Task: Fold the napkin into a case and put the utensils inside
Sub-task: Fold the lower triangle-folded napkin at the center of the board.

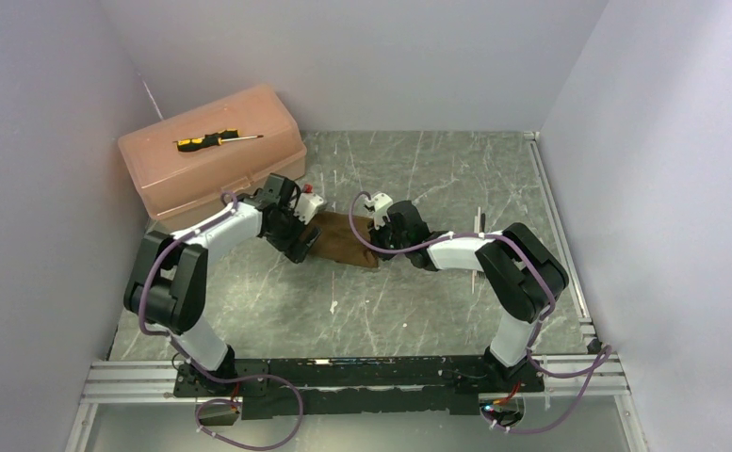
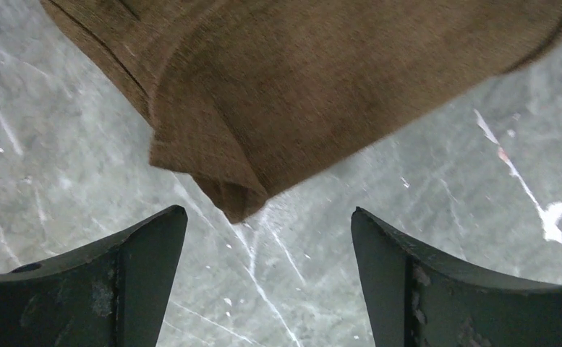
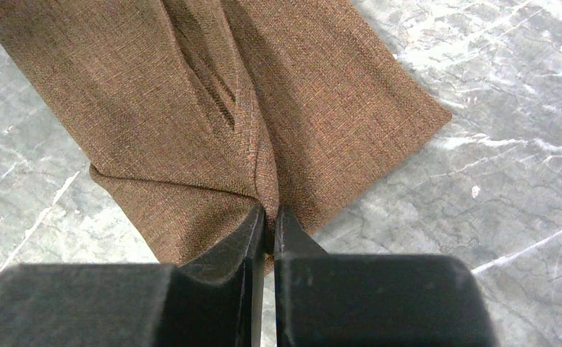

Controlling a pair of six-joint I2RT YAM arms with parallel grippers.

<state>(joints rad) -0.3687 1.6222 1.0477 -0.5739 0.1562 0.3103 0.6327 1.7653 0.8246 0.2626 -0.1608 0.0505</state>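
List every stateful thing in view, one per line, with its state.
napkin: folded into a narrow oblong, flat on the table
left claw: open, off the napkin's corner
right claw: shut on the napkin's edge
pink box: lid closed
screwdriver: lying on the box lid

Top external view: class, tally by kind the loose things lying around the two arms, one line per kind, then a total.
Brown napkin: 1
Pink box: 1
Yellow-and-black screwdriver: 1
Thin silvery utensils, half hidden by the right arm: count unclear
Total: 3, plus utensils
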